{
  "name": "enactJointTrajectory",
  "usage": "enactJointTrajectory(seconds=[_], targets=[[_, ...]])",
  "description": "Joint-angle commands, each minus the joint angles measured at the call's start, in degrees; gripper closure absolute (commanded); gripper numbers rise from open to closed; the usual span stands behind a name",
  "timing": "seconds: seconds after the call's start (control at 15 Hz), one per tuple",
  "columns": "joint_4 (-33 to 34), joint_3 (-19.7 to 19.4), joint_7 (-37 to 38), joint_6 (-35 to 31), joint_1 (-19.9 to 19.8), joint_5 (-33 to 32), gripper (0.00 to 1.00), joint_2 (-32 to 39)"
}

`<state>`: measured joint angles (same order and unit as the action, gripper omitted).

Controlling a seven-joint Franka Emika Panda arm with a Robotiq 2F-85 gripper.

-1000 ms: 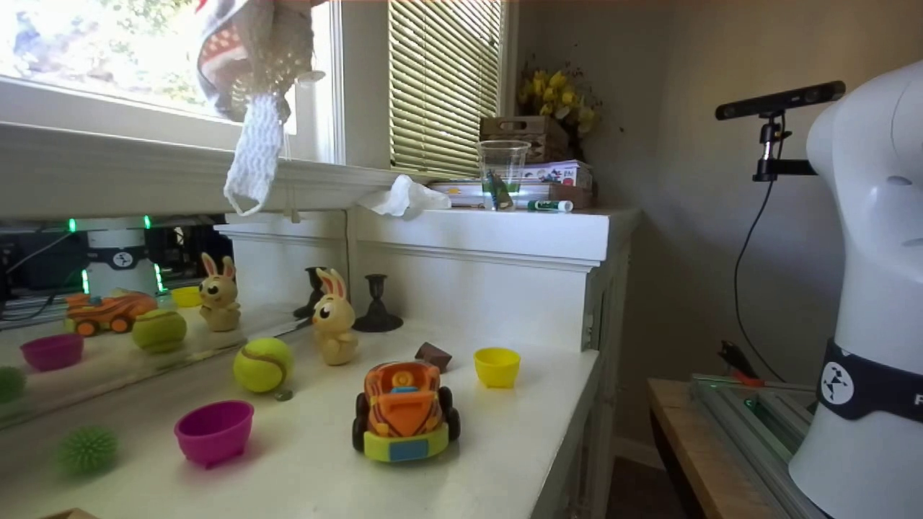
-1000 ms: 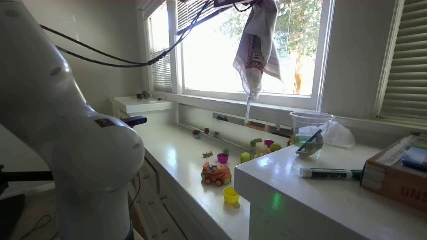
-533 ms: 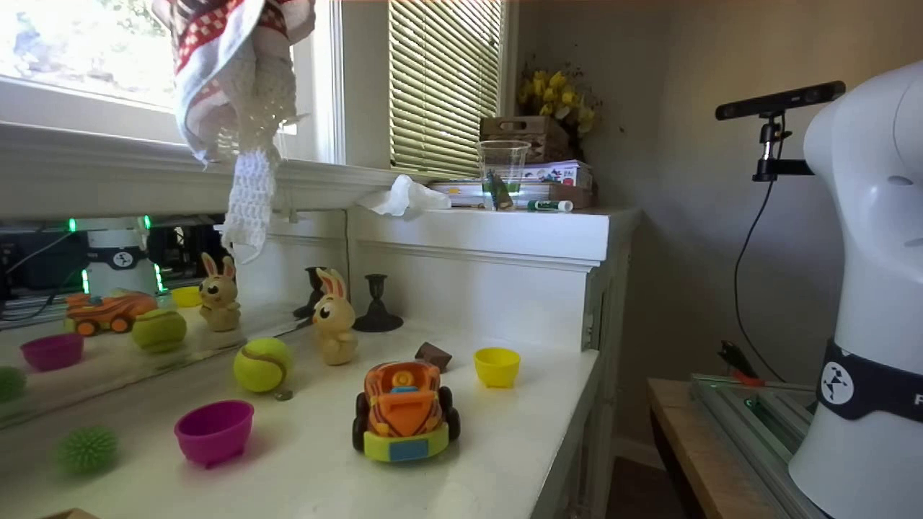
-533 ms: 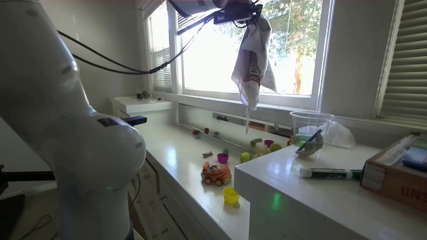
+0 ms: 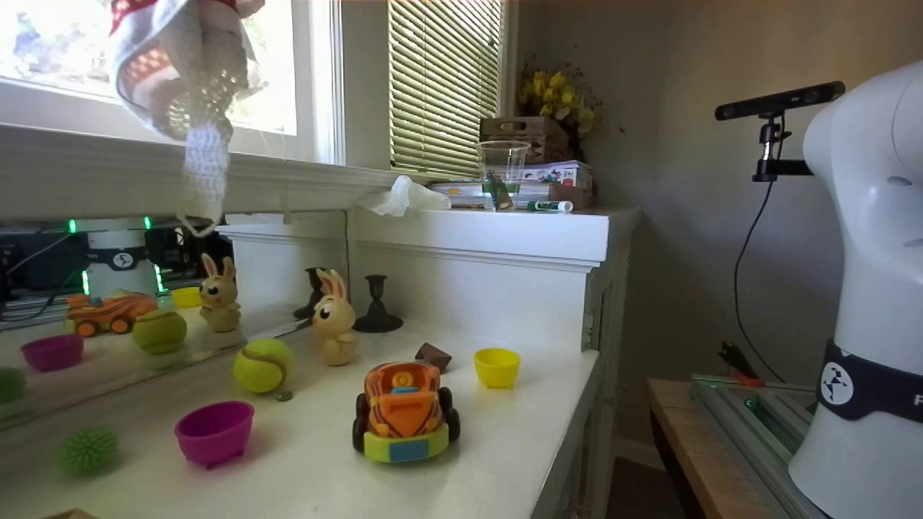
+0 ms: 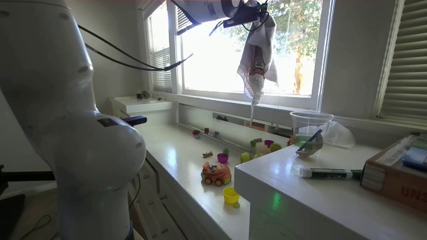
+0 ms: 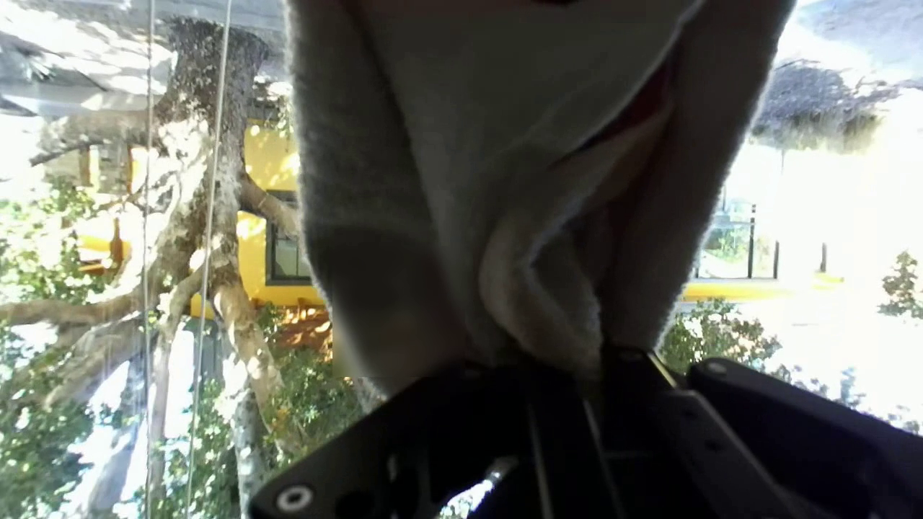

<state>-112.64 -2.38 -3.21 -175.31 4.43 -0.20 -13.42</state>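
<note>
We see the gripper (image 7: 570,371) pinched almost closed on a bunched towel (image 6: 257,63), which dangles in front of the window (image 6: 213,63). Below the window we have an orange toy car (image 5: 406,414), a magenta bowl (image 5: 215,441) and a tennis ball (image 5: 263,365).

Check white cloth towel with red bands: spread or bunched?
Bunched: the towel hangs from the closed black two-fingered gripper in overlapping folds.
</note>
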Motion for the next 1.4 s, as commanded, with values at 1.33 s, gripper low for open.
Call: enactJointTrajectory(seconds=[1.33], targets=[[26.0, 0.9, 4.3, -5.1, -10.4, -3.5, 0.98, 20.1]])
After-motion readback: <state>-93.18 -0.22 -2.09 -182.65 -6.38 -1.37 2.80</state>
